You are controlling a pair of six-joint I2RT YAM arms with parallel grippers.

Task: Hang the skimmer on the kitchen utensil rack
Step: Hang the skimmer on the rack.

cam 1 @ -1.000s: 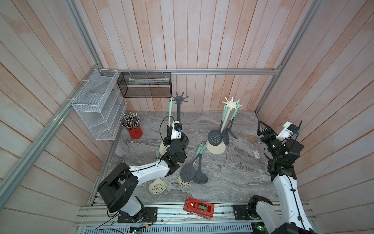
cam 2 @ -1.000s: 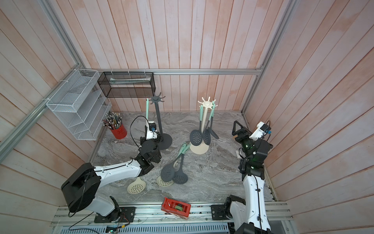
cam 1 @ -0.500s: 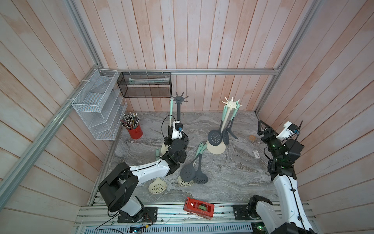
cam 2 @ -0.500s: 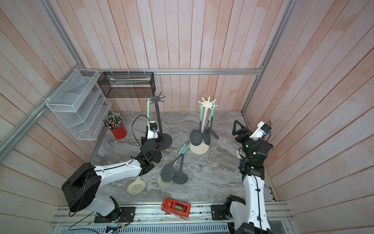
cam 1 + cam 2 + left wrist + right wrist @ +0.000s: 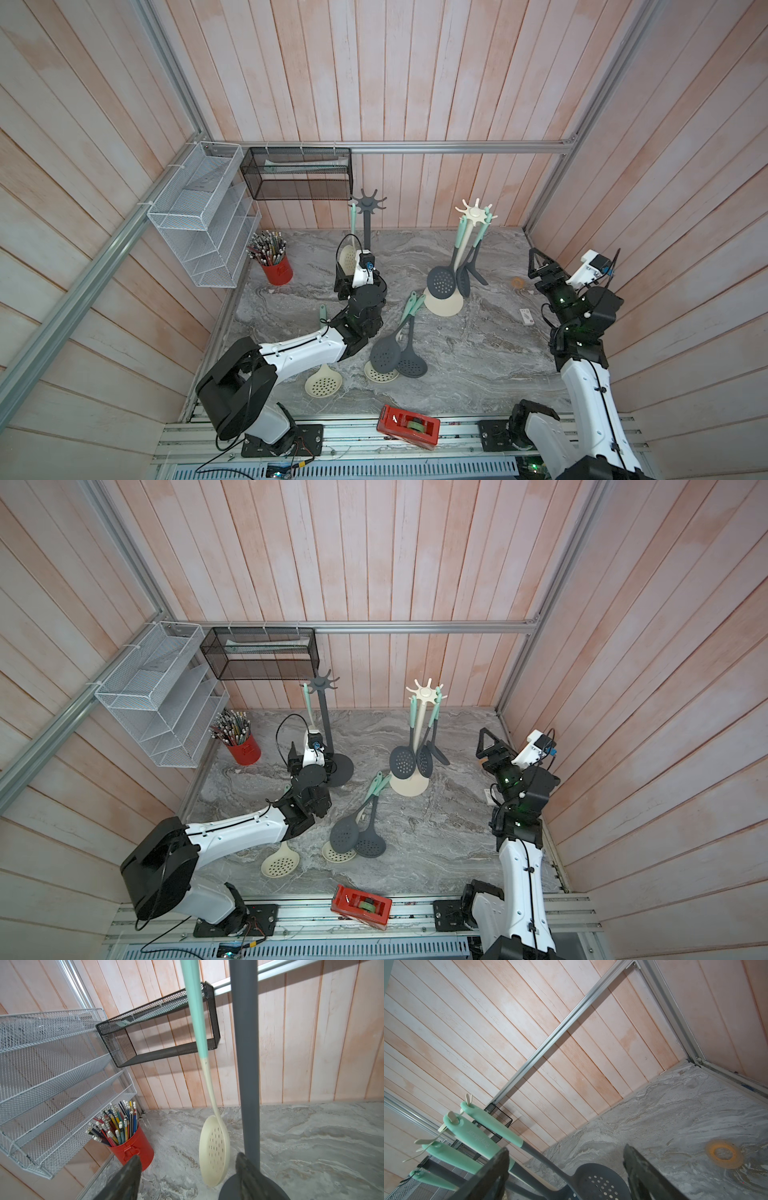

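Lab mock-up: plank walls (image 5: 374, 83), aluminium rails (image 5: 457, 146)

The walls (image 5: 415, 83) are pale vertical wood planks on three sides. An aluminium rail (image 5: 457, 146) crosses the rear wall at 12 o'clock. The desk (image 5: 478, 353) has a grey marble-pattern surface. A white wire shelf (image 5: 203, 224) is mounted at 10 o'clock and a black mesh basket (image 5: 297, 174) at 11 o'clock. Lighting is even.

Even soft light, blurred wrist foregrounds
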